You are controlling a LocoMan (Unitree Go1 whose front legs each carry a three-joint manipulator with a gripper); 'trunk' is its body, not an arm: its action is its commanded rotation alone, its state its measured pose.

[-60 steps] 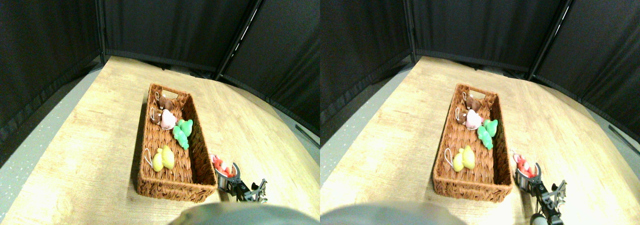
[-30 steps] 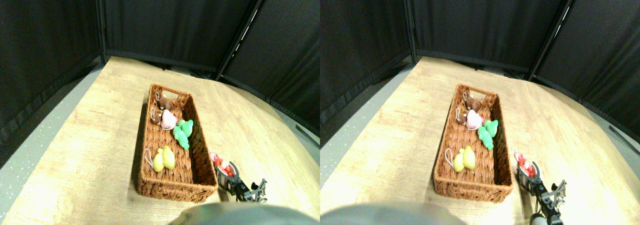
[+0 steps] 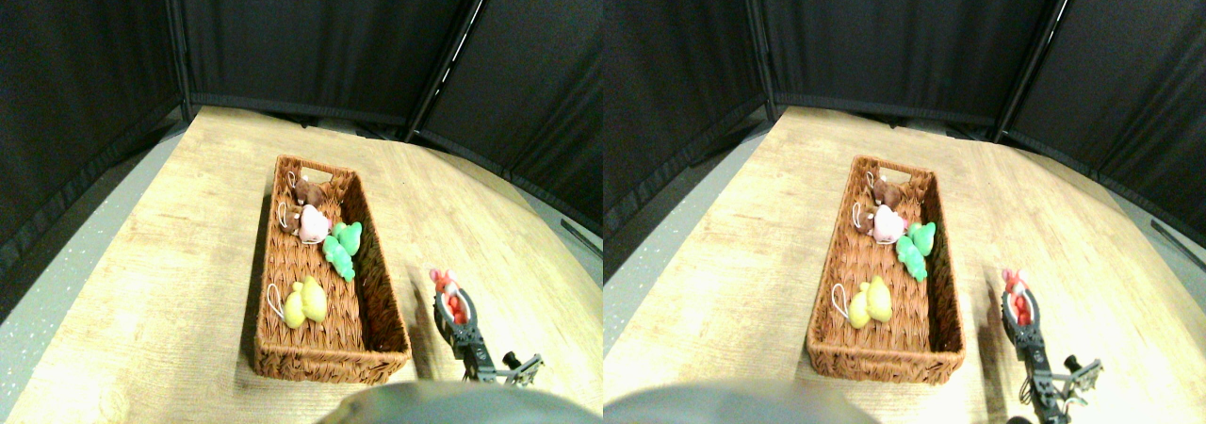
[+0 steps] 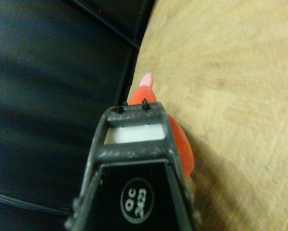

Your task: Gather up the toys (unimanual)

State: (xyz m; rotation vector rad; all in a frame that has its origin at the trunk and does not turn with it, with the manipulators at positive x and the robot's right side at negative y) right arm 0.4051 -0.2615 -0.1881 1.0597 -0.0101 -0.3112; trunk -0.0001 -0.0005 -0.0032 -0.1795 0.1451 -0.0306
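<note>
The scene is closed in behind by dark fabric screen panels [image 3: 330, 38] set on dark posts. The pale wood-grain desk [image 3: 170, 254] is seen spread below them, its surface smooth and lightly streaked. A long rectangular brown woven wicker basket [image 3: 268, 349] is seen lying lengthwise on the desk, with a cut-out handle slot at its far end and a coarse plaited weave on walls and floor. Inside it four soft plush toys are lodged: a brown one [image 3: 309, 193] nearest the far end, a pink one [image 3: 314, 224] just beside it, a green one [image 3: 342, 247] against the right wall near the middle, and a yellow one [image 3: 306, 302] toward the near end, with white loop cords seen on several. To the right of the basket, apart from it, the right claw [image 3: 454, 307] is seen with its dark open-frame jaws closed around a small red-orange plush toy [image 3: 443, 278], whose paler pink tip sticks out beyond the jaw tips. In the wrist view the same red-orange toy [image 4: 182, 144] bulges beside the dark jaw frame. No legible brand is seen on the toys or basket.
</note>
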